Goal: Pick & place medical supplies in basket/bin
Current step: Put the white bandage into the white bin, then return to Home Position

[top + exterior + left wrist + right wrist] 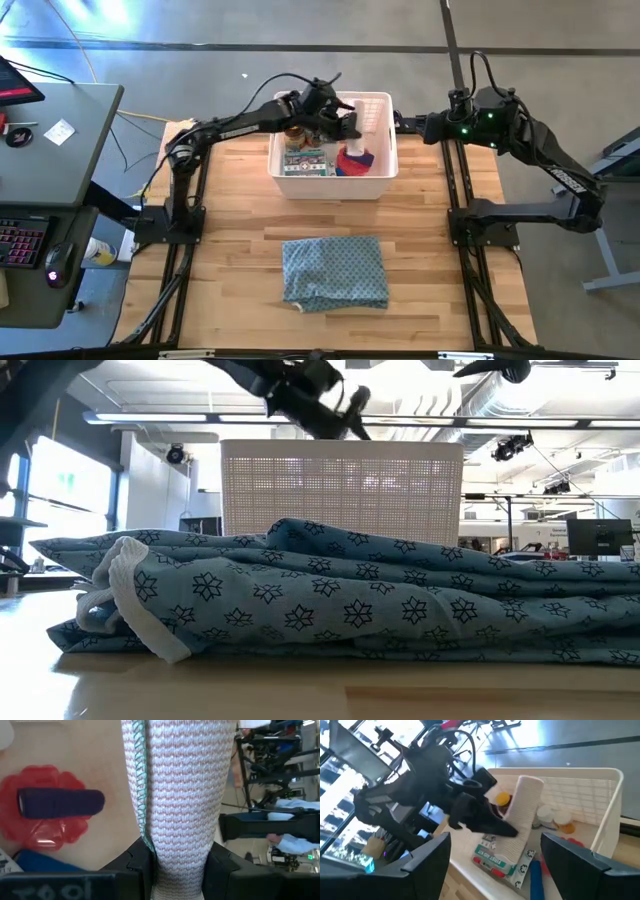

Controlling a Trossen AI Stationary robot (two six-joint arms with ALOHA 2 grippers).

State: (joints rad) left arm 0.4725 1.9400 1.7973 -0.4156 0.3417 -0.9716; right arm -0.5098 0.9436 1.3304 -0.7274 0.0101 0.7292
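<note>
Left gripper is over the white basket, fingers clamped on a white bandage roll held above the stuff inside: red disc, dark purple tube, printed packet. Right gripper hangs just beside the basket, fingers spread wide. Folded patterned cloth sits on the surface, well apart from the basket.

Light wooden table: white latticed basket sits at far middle, folded blue-grey patterned cloth lies nearer, well apart.
</note>
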